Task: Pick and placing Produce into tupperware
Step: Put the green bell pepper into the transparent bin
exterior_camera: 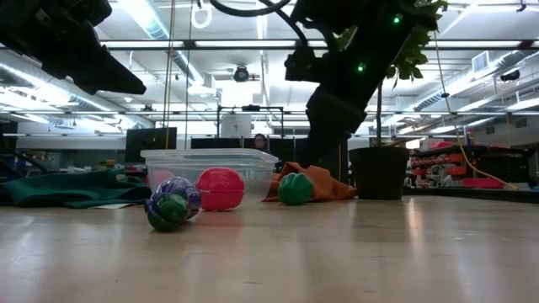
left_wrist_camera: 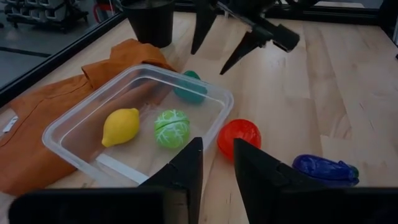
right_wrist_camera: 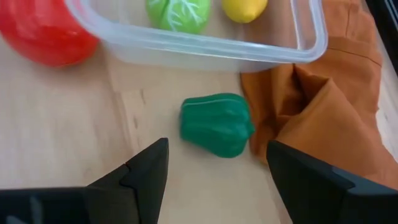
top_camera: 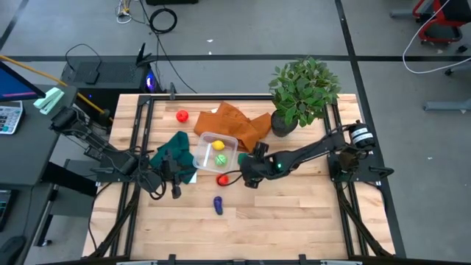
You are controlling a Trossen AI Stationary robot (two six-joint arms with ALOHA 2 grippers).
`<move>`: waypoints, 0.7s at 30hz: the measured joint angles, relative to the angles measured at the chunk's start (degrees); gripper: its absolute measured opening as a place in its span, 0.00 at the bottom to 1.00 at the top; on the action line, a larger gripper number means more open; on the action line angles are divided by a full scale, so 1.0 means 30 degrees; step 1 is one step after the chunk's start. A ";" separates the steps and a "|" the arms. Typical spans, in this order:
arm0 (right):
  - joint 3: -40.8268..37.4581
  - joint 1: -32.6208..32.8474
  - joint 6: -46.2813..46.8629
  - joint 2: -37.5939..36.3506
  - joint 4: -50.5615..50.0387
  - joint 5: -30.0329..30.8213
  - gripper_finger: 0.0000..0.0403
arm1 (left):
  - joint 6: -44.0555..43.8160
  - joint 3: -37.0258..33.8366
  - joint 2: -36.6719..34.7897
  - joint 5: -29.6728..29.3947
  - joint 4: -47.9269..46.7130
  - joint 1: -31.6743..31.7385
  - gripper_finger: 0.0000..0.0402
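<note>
Where we look down from above, we see the box (top_camera: 215, 150) at mid-table, lying partly on the orange cloth (top_camera: 234, 124), with the lemon (top_camera: 218, 146) and the lettuce (top_camera: 220, 158) inside it. One red fruit (top_camera: 182, 115) sits well apart toward the table's far side, the other (top_camera: 222, 179) just beside the box's near edge, and the eggplant (top_camera: 218, 204) lies nearer still. Our right gripper (top_camera: 245, 165) hangs by the box's right side; the left gripper (top_camera: 171, 177) waits over the green cloth (top_camera: 175, 151), to the box's left. The plant (top_camera: 303, 91) stands at the far right.

From table height, we see the eggplant (exterior_camera: 172, 203) in front, the red fruit (exterior_camera: 220, 188) against the box (exterior_camera: 208, 160), and the green pepper (exterior_camera: 296, 188) on the wood beside the orange cloth (exterior_camera: 324, 180).

Through the left wrist camera, our fingers (left_wrist_camera: 183, 169) stand slightly apart, holding nothing. Beyond them lie the lemon (left_wrist_camera: 120, 126) and lettuce (left_wrist_camera: 171, 129) in the box (left_wrist_camera: 81, 163); the pepper (left_wrist_camera: 189, 87) shows through its far wall.

Through the right wrist camera, our fingers (right_wrist_camera: 148, 168) are spread wide and empty, with the pepper (right_wrist_camera: 217, 124) on the table between them, outside the box (right_wrist_camera: 205, 53), touching the cloth (right_wrist_camera: 323, 112).
</note>
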 joint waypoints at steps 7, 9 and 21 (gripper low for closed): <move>0.0000 -0.0645 -0.0021 0.0000 0.0018 -0.0044 0.62 | 0.0942 0.0019 0.1267 0.0000 0.1497 0.0005 0.25; 0.0000 -0.0728 -0.0016 0.0000 0.0067 -0.0061 0.62 | 0.0949 0.0019 0.1800 0.0011 0.1529 0.0016 0.25; 0.0000 -0.0823 0.0093 0.0000 0.0218 -0.0812 0.66 | 0.2394 0.2080 0.4672 -0.0447 0.1890 0.0020 0.25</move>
